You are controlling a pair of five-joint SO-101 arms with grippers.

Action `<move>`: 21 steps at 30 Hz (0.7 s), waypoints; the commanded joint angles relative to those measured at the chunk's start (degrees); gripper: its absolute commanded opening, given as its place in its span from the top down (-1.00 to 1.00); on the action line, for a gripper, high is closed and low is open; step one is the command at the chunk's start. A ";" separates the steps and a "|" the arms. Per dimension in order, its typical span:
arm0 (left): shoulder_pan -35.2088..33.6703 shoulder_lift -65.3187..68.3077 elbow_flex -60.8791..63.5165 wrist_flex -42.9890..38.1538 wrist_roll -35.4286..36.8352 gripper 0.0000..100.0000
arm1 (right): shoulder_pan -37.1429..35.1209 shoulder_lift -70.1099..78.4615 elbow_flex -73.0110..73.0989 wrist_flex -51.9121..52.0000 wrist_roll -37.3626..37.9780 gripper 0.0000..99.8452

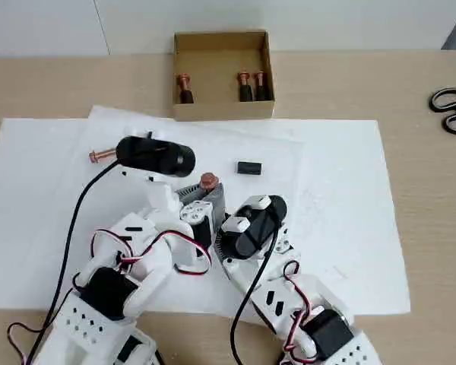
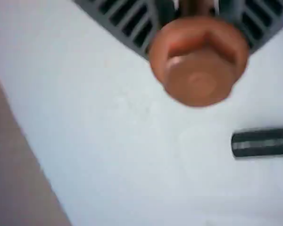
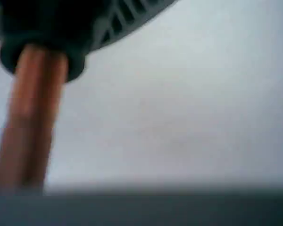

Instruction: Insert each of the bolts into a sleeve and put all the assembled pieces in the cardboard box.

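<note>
Left gripper (image 2: 193, 9): clamped on a bolt (image 2: 198, 66), whose head faces the camera at upper centre-right. A loose sleeve (image 2: 260, 142) lies flat on the white paper (image 2: 108, 141) to the lower right of the bolt, apart from it. Right gripper (image 3: 61, 23): grip cannot be told; a copper shaft (image 3: 30, 122) runs from it at frame left. Cardboard box (image 1: 223, 39), upper centre, holds three assembled pieces (image 1: 245, 87).

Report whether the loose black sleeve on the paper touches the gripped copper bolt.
Apart. The left wrist view shows white paper between the sleeve and the head of the bolt; the high view shows the same gap.
</note>
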 commanded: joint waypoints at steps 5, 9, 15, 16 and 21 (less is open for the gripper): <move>2.64 -0.18 -0.40 2.90 -4.22 0.99 | 0.31 -0.92 -2.99 -1.45 -0.53 0.99; 2.90 -0.18 -0.22 4.48 -5.19 0.99 | 0.31 -1.10 -2.90 -1.36 -0.53 0.99; 2.99 -0.18 -0.31 6.77 -6.33 0.98 | 0.22 -1.19 -2.90 -1.27 -0.53 0.99; 2.99 -0.18 -0.31 7.12 -7.03 0.98 | 0.22 -1.27 -2.90 -1.27 -0.53 0.99; 2.99 -0.18 -0.40 7.47 -7.65 0.98 | 0.22 -1.27 -2.81 -1.19 -0.53 0.99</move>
